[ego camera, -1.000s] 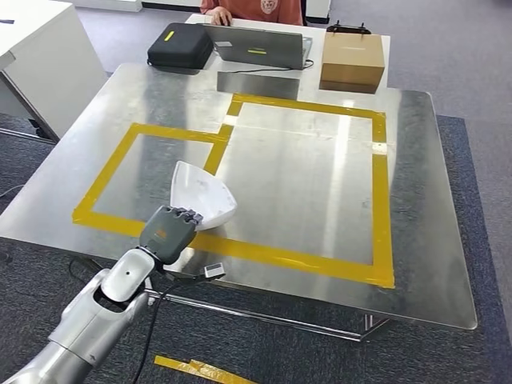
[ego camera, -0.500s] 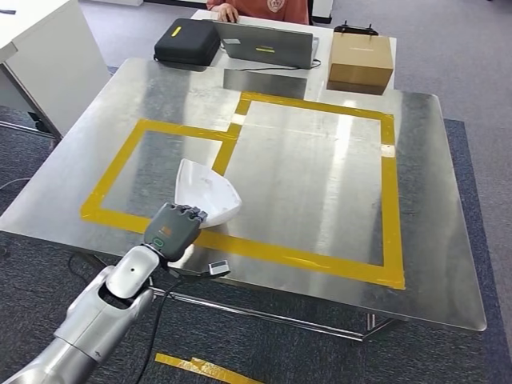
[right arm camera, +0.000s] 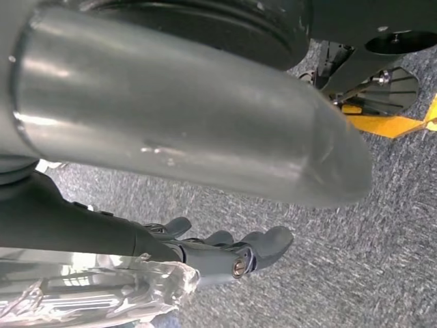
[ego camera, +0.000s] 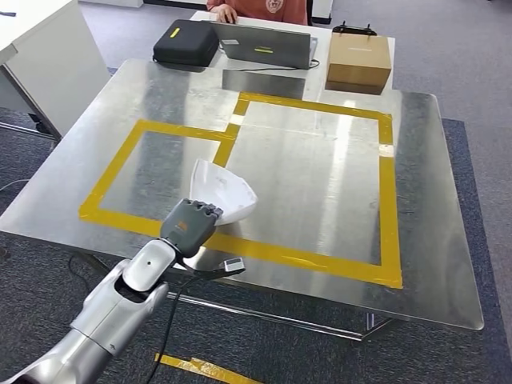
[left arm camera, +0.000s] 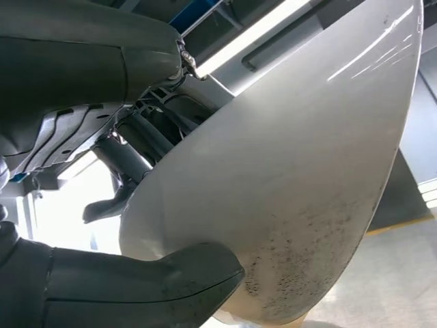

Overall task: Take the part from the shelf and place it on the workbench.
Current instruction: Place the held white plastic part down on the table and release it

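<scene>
Gripping the white, curved, shell-like plastic part (ego camera: pixel 222 192), the left hand (ego camera: pixel 188 226) has its dark fingers (ego camera: pixel 202 212) wrapped over the near rim. In the left wrist view the thick grey thumb (left arm camera: pixel 154 290) lies under the part's pale, speckled underside (left arm camera: pixel 289 205) with the fingers on the far side, so the hold looks like a firm clamp, not a loose rest. The part reaches forward and away from the hand, over the near yellow tape line (ego camera: pixel 290 258) that borders the big taped rectangle on the shiny metal workbench (ego camera: pixel 434 240). Whether its far edge touches the metal or hangs just above it I cannot tell.

Hanging low beside the robot's body, the right hand (right arm camera: pixel 227 249) has its fingers loosely extended over grey carpet (right arm camera: pixel 360 273) and nothing visible in them.

As a judgement of progress: fetching the part is done, since it is already at the workbench and in hand. What is left is the last bit, setting it flat on the surface, probably inside one of the taped frames just ahead of the hand, then letting go and drawing the arm clear. The part is broad and rounded, so it may rock on release.

Well beyond the hand, at the far side, sit a grey laptop (ego camera: pixel 266 44), a black zip case (ego camera: pixel 184 42) and a brown cardboard box (ego camera: pixel 358 60), with a person (ego camera: pixel 259 10) seated behind them.
</scene>
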`<state>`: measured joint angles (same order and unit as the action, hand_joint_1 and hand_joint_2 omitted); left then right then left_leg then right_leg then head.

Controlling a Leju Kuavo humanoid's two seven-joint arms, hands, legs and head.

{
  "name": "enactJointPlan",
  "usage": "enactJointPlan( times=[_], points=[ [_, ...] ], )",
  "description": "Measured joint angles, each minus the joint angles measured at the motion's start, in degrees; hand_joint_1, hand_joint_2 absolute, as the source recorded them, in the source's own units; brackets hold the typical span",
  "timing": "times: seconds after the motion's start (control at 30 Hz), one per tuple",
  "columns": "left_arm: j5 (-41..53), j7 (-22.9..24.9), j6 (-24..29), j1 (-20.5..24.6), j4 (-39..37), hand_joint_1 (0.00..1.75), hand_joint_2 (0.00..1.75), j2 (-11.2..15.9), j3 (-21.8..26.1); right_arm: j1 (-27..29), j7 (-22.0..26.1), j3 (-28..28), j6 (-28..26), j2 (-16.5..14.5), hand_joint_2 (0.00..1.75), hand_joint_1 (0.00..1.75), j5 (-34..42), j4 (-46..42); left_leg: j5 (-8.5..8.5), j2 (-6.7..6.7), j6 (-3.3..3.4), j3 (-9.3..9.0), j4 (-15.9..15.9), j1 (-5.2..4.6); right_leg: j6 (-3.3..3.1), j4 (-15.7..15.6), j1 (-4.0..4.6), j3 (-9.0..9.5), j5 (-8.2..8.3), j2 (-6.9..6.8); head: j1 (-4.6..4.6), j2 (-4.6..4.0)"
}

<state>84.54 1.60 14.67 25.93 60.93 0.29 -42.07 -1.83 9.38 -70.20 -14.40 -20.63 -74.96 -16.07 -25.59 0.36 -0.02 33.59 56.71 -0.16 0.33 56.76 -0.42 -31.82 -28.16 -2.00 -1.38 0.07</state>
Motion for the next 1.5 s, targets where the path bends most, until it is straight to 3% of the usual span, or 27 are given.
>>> enactJointPlan(
  times=[0.37,0.77,0.9,1.03,1.17,1.5],
  points=[
    [0.2,7.4,-3.1,3.6,-9.6,1.75,1.75,-1.1,2.2,-0.1,-0.6,-0.8,0.0,0.0,0.00,0.00,1.0,0.4,0.02,0.00,-0.01,-0.02,0.0,0.00,0.00,0.0,0.01,0.04,0.01,0.01,0.00,0.01],
    [0.3,12.6,-3.2,7.0,-17.8,1.75,1.75,1.8,4.7,-0.1,-1.1,-0.8,0.0,0.0,0.00,0.00,1.0,0.4,0.05,0.01,-0.05,-0.08,0.0,0.01,-0.01,0.1,0.04,0.04,0.00,0.01,0.00,0.00],
    [0.3,13.0,-2.3,7.2,-18.9,0.00,1.75,2.5,5.2,-0.1,-1.2,-0.8,0.0,0.0,0.00,0.00,0.9,0.4,0.07,0.01,-0.08,-0.08,0.0,0.02,-0.01,0.1,0.05,0.04,0.00,0.01,0.01,0.01],
    [0.2,11.9,-1.5,7.1,-19.6,0.00,1.75,2.6,6.3,-0.1,-1.2,-0.8,0.0,0.1,0.00,0.00,0.7,0.4,0.08,0.01,-0.08,-0.08,0.0,0.02,-0.01,0.1,0.05,0.04,0.00,0.01,0.00,0.01],
    [0.2,10.9,-1.7,7.1,-20.0,0.00,0.00,2.5,7.6,-0.1,-1.2,-0.8,0.0,0.2,0.00,0.00,0.5,0.4,0.08,0.01,-0.09,-0.08,0.0,0.01,-0.01,0.1,0.05,0.04,0.00,0.01,0.01,0.02],
    [0.2,9.3,-0.3,7.2,-20.1,0.00,0.00,2.1,10.6,-0.1,-0.9,-0.8,0.0,0.3,0.00,0.00,0.6,0.4,0.11,-0.01,-0.10,-0.11,0.0,0.01,-0.01,0.1,0.05,0.09,0.00,-0.06,0.00,0.01]
  ],
)
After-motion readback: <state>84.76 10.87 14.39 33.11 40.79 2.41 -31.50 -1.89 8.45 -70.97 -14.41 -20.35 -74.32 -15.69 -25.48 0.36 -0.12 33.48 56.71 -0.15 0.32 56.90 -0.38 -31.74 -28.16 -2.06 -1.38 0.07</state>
